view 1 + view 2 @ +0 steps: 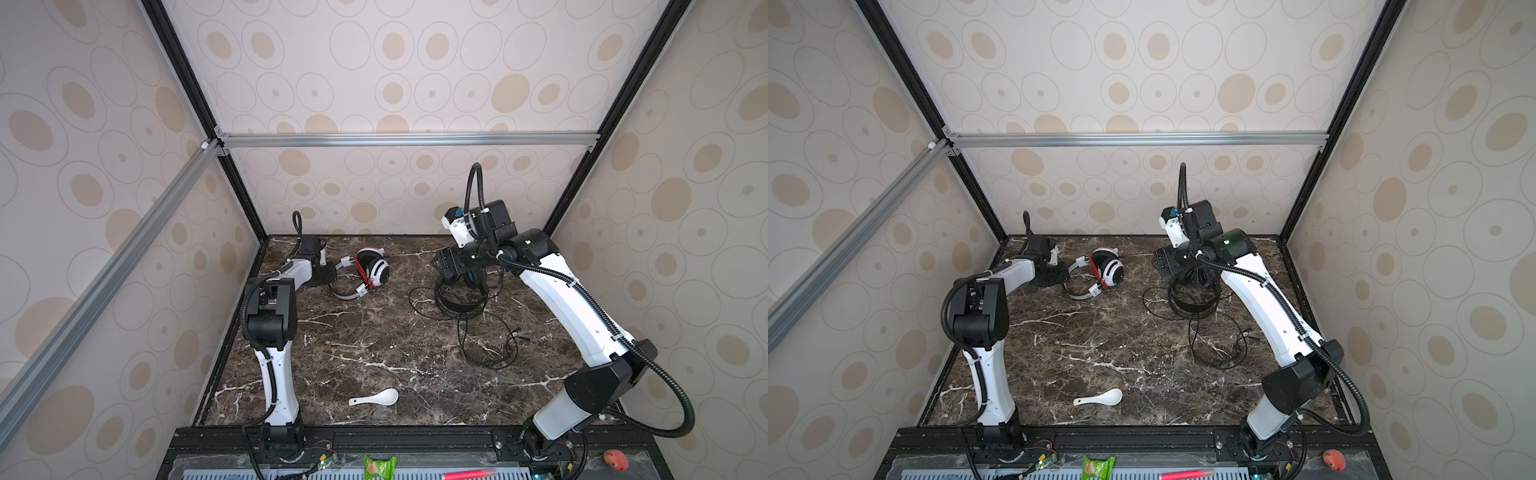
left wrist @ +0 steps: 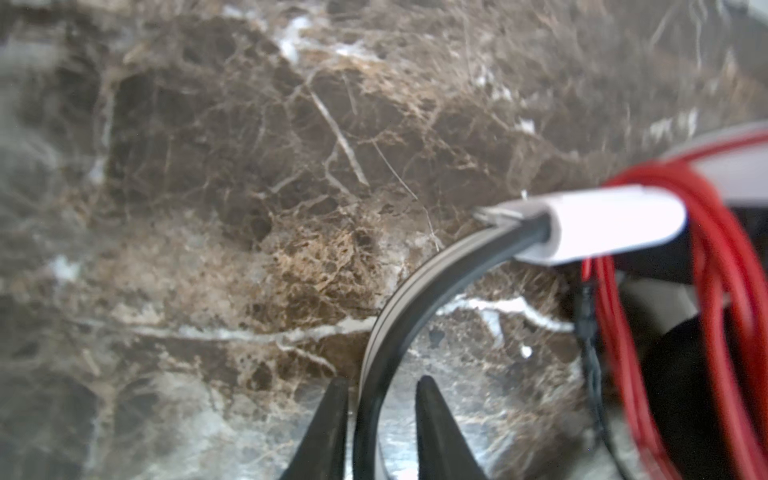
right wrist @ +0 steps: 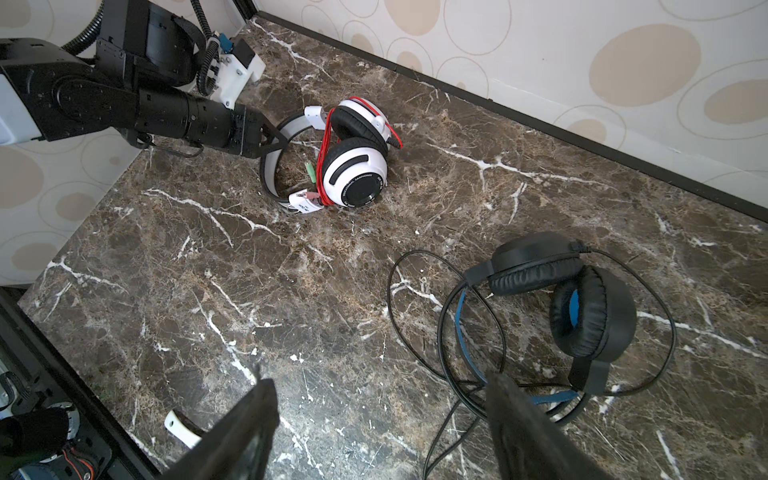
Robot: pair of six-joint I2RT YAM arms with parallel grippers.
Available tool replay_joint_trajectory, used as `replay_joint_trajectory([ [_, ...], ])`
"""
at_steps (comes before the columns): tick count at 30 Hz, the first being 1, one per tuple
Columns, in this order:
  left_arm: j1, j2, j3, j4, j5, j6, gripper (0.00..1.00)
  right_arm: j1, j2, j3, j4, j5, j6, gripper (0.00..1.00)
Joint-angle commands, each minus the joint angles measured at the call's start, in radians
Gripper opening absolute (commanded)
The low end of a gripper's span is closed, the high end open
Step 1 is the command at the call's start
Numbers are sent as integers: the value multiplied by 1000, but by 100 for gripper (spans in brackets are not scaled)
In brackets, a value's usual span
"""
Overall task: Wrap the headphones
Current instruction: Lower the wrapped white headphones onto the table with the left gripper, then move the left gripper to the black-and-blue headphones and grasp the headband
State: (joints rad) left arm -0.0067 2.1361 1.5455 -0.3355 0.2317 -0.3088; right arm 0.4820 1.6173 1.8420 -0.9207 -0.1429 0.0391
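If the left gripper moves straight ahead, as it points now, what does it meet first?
Probably the grey band of the white headphones: it sits between the left gripper's parted jaws, curving across their line. Depth is unclear.

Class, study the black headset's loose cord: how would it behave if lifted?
Probably floppy: the black cord lies in loose loops on the table. Thin, so it may slip out. Lifting it might tug the black headset its loops surround.
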Motion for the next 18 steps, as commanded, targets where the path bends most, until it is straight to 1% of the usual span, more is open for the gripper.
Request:
replay_joint_trajectory([
  [1,7,-16,36,7,-26,11,44,-6,-43,23,-30,16,-13,81],
  [2,7,-19,37,6,-29,10,52,-5,-47,21,-33,19,-15,81],
  [4,7,-32,39,3,-42,5,63,-6,-60,15,-38,26,-18,81],
  [7,7,-83,26,1,-78,-6,75,-7,-85,-12,-39,43,-25,82],
  [10,-9,-185,-31,13,-112,-16,89,-7,-110,-50,-47,57,-27,82],
  [12,-43,-265,-73,-8,-151,-24,94,-7,-138,-99,-40,78,-23,83],
  [14,-89,-344,-116,-37,-187,-51,97,-7,-175,-162,-17,99,-23,85],
  [18,-231,-510,-224,-66,-257,-153,98,-11,-254,-294,42,139,-24,89],
])
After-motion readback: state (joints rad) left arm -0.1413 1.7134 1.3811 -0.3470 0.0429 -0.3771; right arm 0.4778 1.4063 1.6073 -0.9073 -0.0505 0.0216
